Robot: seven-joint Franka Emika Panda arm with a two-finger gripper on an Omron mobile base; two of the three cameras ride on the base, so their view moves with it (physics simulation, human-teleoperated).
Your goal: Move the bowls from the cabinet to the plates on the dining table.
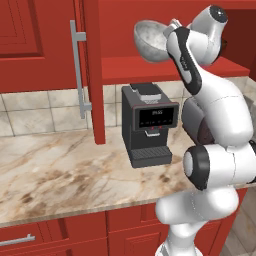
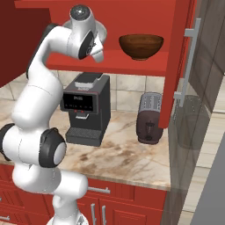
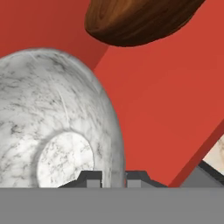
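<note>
At red cabinet shelf (image 2: 132,61), claw (image 3: 113,177) clamped on marbled bowl (image 3: 57,127) rim; marble counter (image 1: 60,165) below.

A grey-white marbled round bowl (image 1: 151,41) is tilted above the front edge of the red cabinet shelf (image 2: 132,61), its rim between the fingertips of the gripper (image 3: 113,178). A dark glossy brown round bowl (image 2: 141,46) sits on the shelf toward its right end. Below, on the marble counter (image 1: 60,175), a black boxy coffee machine (image 2: 85,109) stands near the back wall, left of a dark toaster (image 2: 149,117).
</note>
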